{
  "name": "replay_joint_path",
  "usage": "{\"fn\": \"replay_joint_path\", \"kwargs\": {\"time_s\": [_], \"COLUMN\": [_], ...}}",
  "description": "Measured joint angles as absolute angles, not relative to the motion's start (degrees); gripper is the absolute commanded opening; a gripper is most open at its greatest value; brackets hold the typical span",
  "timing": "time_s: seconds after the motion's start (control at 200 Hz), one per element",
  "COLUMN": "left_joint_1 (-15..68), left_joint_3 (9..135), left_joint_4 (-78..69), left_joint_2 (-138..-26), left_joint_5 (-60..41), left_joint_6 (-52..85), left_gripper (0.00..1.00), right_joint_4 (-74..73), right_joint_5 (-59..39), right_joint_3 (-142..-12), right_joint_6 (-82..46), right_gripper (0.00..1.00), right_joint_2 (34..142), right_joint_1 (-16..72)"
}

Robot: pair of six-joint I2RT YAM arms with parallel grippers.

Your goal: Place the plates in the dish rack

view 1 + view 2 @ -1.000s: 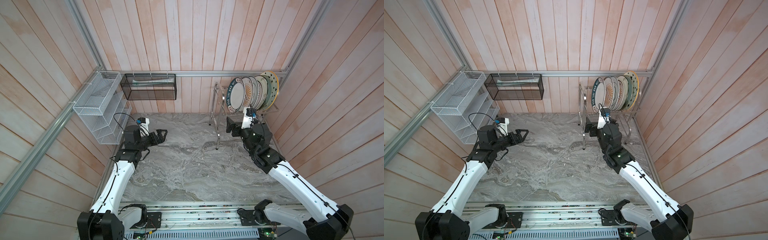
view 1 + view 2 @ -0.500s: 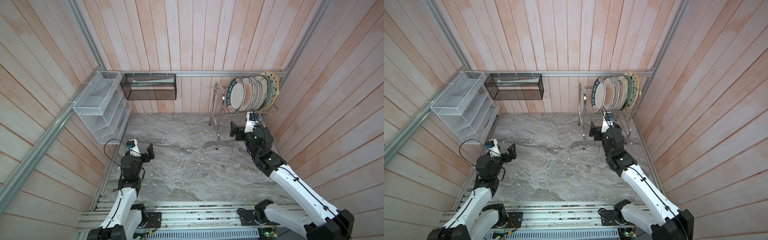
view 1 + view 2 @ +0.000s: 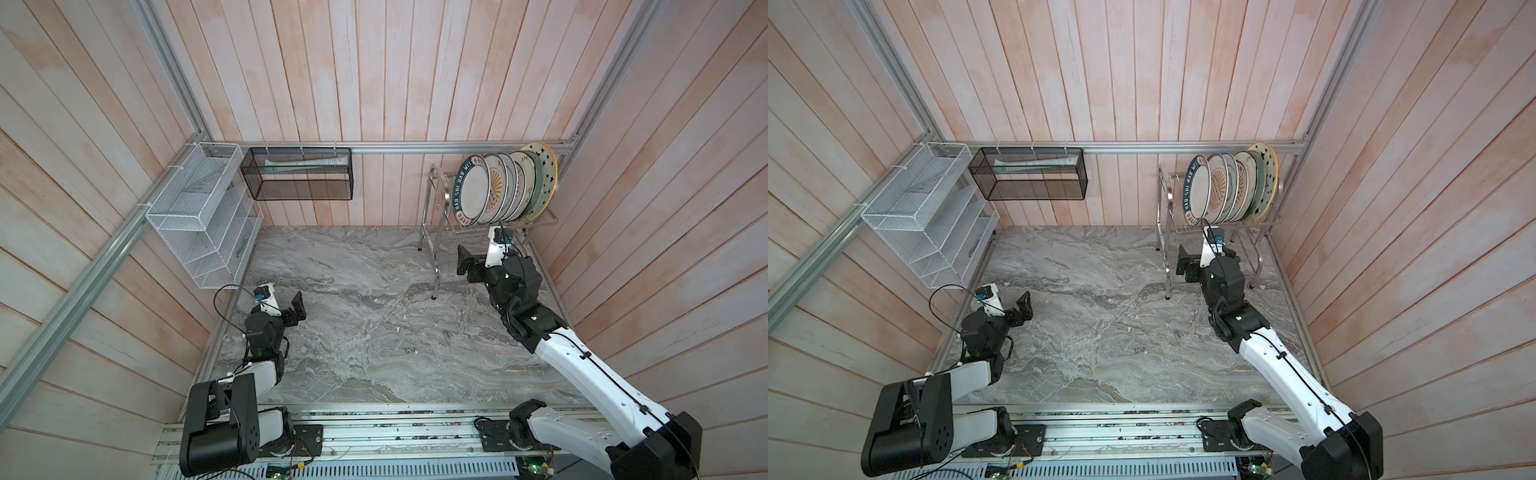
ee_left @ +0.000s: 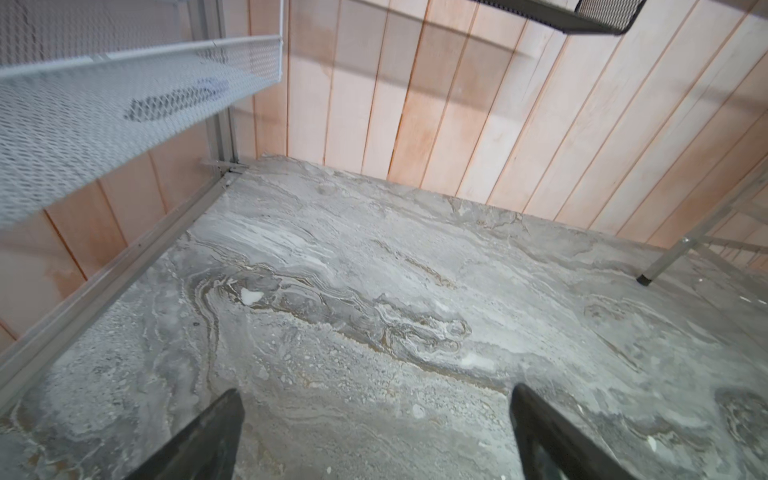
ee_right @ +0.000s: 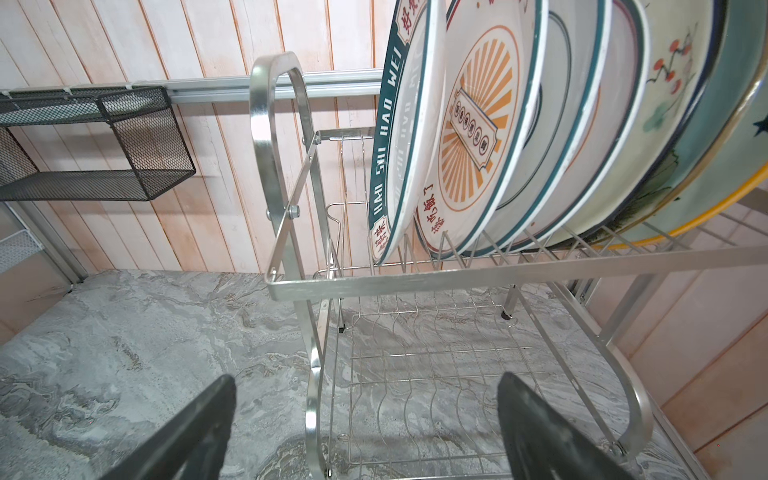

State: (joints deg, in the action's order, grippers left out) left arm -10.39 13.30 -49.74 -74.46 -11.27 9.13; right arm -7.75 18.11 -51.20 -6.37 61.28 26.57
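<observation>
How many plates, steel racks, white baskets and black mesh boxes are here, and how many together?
Plates: 7
Rack: 1
White basket: 1
Black box: 1
Total: 10

Lit brightly, evenly from overhead. Shadowed on the wall below the black mesh box, upper right of the left wrist view. Blurred across the white mesh basket, upper left. Bowed toward wrist-view edges. Glinting on the dish rack.
</observation>
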Motion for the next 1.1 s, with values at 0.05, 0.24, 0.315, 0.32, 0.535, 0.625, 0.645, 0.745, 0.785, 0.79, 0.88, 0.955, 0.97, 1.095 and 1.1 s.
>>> {"fn": "replay_joint_path", "kwargs": {"time_s": [0.05, 0.24, 0.315, 0.32, 0.535, 0.625, 0.645, 0.745, 0.785, 0.79, 0.88, 0.955, 0.97, 1.095, 1.1], "left_joint_1": [-10.4, -10.4, -10.4, -10.4, -8.1, -5.1, -4.7, -3.6, -3.6, -3.6, -3.6, -3.6, -3.6, -3.6, -3.6], "left_joint_3": [13.3, 13.3, 13.3, 13.3, 14.5, 15.6, 15.7, 15.9, 15.9, 15.9, 16.0, 16.0, 16.0, 16.1, 16.1], "left_joint_4": [-51.7, -57.9, -60.0, -60.1, -61.6, -63.0, -62.8, -62.6, -62.5, -62.5, -62.4, -62.4, -62.4, -62.4, -62.4], "left_joint_2": [-76.0, -80.0, -81.7, -81.8, -84.4, -87.3, -87.7, -88.2, -88.2, -88.2, -88.2, -88.2, -88.2, -88.2, -88.2], "left_joint_5": [-12.1, -16.5, -17.3, -17.4, -16.0, -13.3, -13.0, -11.3, -10.8, -10.7, -9.9, -9.6, -9.5, -9.1, -9.1], "left_joint_6": [9.0, 7.6, 7.4, 7.4, 5.9, 4.1, 3.9, 2.7, 2.5, 2.5, 2.1, 1.9, 1.9, 1.7, 1.7], "left_gripper": [1.0, 1.0, 1.0, 1.0, 1.0, 1.0, 1.0, 1.0, 1.0, 1.0, 1.0, 1.0, 1.0, 1.0, 1.0], "right_joint_4": [-8.4, -10.4, -11.0, -11.0, -12.6, -12.9, -12.9, -14.0, -15.0, -15.3, -17.6, -18.4, -18.5, -19.8, -19.9], "right_joint_5": [18.1, 18.2, 18.2, 18.1, 18.4, 19.0, 19.1, 19.5, 19.5, 19.5, 19.7, 19.7, 19.7, 19.7, 19.7], "right_joint_3": [-50.6, -48.8, -48.7, -48.7, -48.7, -48.7, -48.7, -48.0, -47.1, -47.0, -44.4, -42.6, -42.3, -41.1, -41.1], "right_joint_6": [-6.4, -6.5, -6.6, -6.7, -6.5, -6.2, -6.0, -5.7, -5.5, -5.5, -5.5, -5.5, -5.6, -5.5, -5.5], "right_gripper": [0.98, 0.98, 0.98, 0.98, 0.98, 0.98, 0.98, 0.98, 0.98, 0.98, 0.98, 0.98, 0.98, 0.98, 0.98], "right_joint_2": [61.3, 61.3, 61.3, 61.3, 61.9, 63.0, 63.2, 63.9, 63.9, 63.9, 63.9, 63.9, 63.9, 63.9, 63.9], "right_joint_1": [26.5, 25.8, 25.4, 25.4, 25.3, 25.3, 25.3, 25.3, 25.2, 25.2, 24.9, 24.5, 24.3, 22.7, 22.6]}}
